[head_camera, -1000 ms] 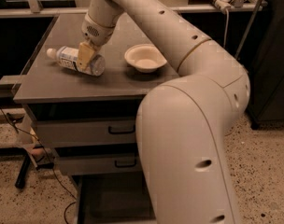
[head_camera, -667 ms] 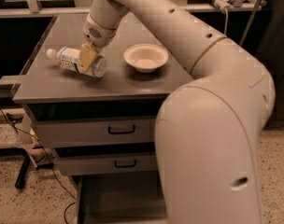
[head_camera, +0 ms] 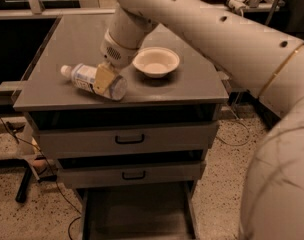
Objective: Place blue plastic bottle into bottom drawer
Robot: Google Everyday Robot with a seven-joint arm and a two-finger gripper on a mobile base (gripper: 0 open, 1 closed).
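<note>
The blue plastic bottle point(head_camera: 87, 78) is a clear bottle with a white cap and a pale label. It lies on its side near the front left of the grey cabinet top point(head_camera: 67, 39), cap pointing left. My gripper point(head_camera: 105, 80) reaches down from the arm and is shut on the bottle's right half, one tan finger pad point(head_camera: 103, 79) across its front. The bottom drawer point(head_camera: 137, 211) stands pulled out at floor level below the two upper drawers, and its tray shows nothing inside.
A white bowl point(head_camera: 156, 61) sits on the top just right of the gripper. Two shut drawers with black handles point(head_camera: 129, 139) point(head_camera: 134, 175) face forward. My arm's large body point(head_camera: 277, 149) fills the right side. Cables lie on the speckled floor point(head_camera: 22, 214) at left.
The gripper and the bottle have shifted together toward the front edge and slightly right. The bowl and drawers have not moved. My arm's body sits farther right in view.
</note>
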